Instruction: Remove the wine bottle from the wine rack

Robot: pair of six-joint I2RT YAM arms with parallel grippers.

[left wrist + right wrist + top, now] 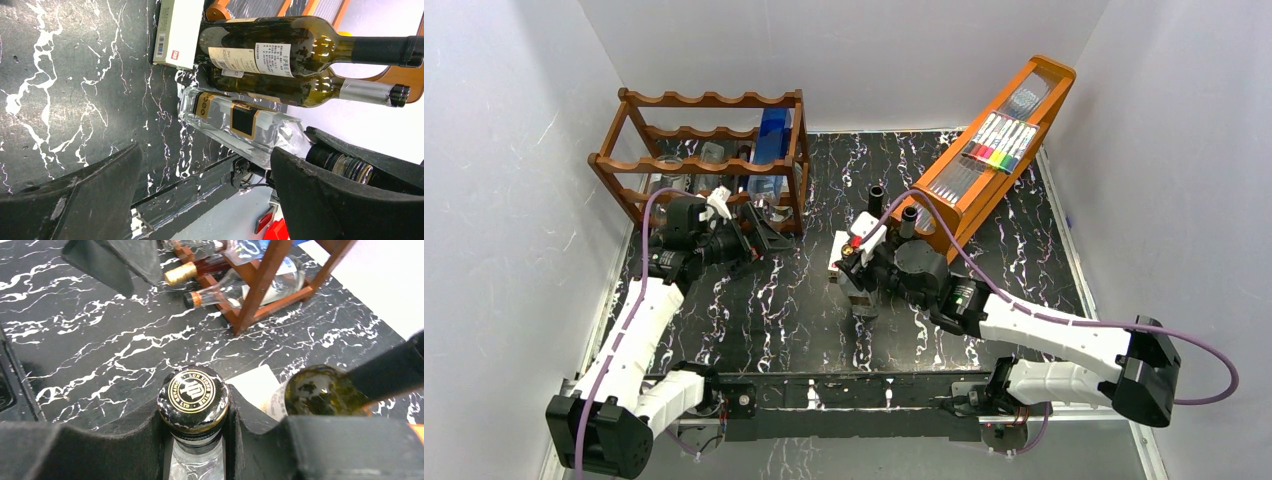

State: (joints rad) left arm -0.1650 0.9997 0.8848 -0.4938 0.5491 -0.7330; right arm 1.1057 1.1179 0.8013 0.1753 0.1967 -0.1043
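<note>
The dark wooden wine rack stands at the back left and shows in the right wrist view. Bottles lie on its bottom tier, one of them gold-capped. A clear wine bottle with a black-and-gold cap stands upright mid-table, away from the rack. Its gold-and-black label shows in the left wrist view. My right gripper is shut on this bottle's neck, as the top view also shows. My left gripper is open and empty in front of the rack's lower right corner, its jaws wide apart.
Two dark green bottles stand just behind the clear one, next to a white box. A slanted orange tray stand with coloured markers is at the back right. A blue box sits in the rack.
</note>
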